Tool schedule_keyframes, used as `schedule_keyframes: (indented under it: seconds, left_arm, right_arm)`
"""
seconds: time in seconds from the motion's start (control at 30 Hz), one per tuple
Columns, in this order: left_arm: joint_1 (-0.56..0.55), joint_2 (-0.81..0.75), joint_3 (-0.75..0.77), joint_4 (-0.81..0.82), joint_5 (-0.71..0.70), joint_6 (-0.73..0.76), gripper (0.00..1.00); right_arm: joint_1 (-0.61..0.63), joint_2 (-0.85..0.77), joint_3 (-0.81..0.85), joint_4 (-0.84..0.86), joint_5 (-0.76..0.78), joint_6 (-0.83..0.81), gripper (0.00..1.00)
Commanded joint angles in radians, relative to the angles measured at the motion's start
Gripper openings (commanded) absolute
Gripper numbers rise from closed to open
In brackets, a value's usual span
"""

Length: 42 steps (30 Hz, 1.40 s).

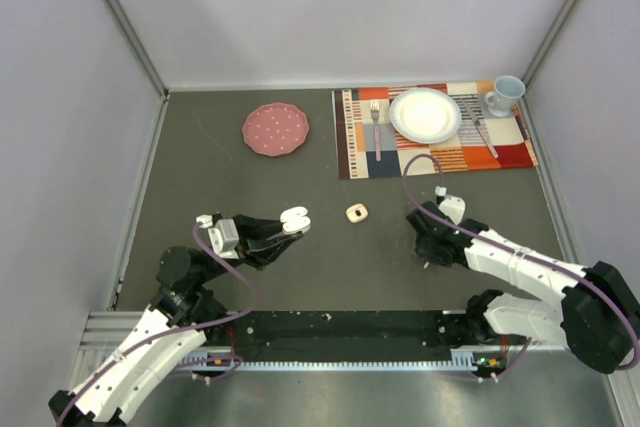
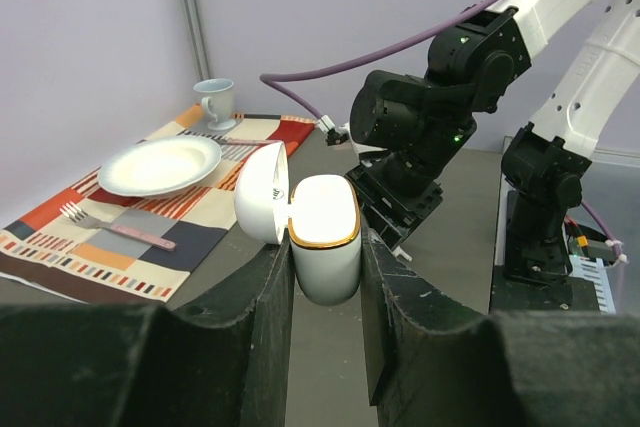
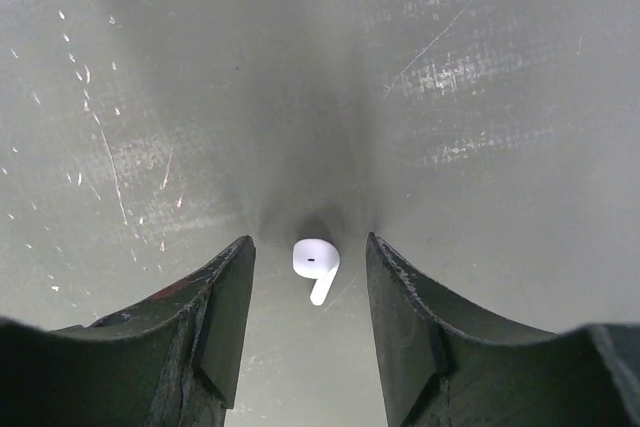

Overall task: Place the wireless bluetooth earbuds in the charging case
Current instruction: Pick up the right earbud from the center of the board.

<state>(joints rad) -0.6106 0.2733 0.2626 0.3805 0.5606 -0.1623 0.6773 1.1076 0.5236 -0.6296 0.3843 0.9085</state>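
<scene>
Lying low centre in the right wrist view on the scuffed grey table (image 3: 450, 97), a glossy white comma-shaped earbud (image 3: 314, 265) sits inside the right gripper (image 3: 308, 245), black jaws spread, touching neither. The left gripper (image 2: 325, 247) pinches a smooth white, gold-rimmed charging case (image 2: 325, 217), lid open, interior hidden.

Glossy white plastic charging case (image 2: 325, 247), gold-rimmed; smooth white plastic earbud (image 3: 315, 262); scuffed, scratched matt grey tabletop (image 3: 480, 97); patterned cloth placemat (image 2: 60, 247).

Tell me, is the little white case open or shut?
Open. The case has its lid swung aside, baring the gold-rimmed top, while the left gripper clamps its body.
</scene>
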Motion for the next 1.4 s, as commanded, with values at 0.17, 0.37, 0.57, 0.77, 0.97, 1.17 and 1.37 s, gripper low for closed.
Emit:
schedule_keyframes:
  seconds: [0.17,0.37,0.57,0.77,0.97,1.17,1.37]
  left_arm:
    - [-0.003,0.010,0.015,0.032,0.001,-0.003,0.00]
    - [-0.003,0.012,0.018,0.011,0.002,0.000,0.00]
    - [-0.003,0.010,0.021,0.001,0.001,-0.006,0.00]
    - [-0.003,0.017,0.021,0.009,0.001,-0.011,0.00]
    - [-0.003,0.020,0.021,0.009,0.004,-0.014,0.00]
    - [-0.003,0.021,0.018,0.009,0.002,-0.022,0.00]
    - [-0.003,0.030,0.020,0.017,0.002,-0.025,0.00]
  right_arm:
    - [-0.008,0.054,0.010,0.045,-0.001,-0.060,0.43]
    - [-0.008,0.055,0.001,0.054,-0.009,-0.077,0.41]
    - [-0.009,0.052,-0.010,0.059,-0.010,-0.082,0.37]
    - [-0.009,0.040,-0.020,0.059,-0.016,-0.088,0.34]
    - [-0.010,0.021,-0.033,0.059,-0.028,-0.089,0.32]
    - [-0.009,0.014,-0.039,0.062,-0.033,-0.094,0.32]
    - [-0.008,0.015,-0.039,0.059,-0.032,-0.100,0.30]
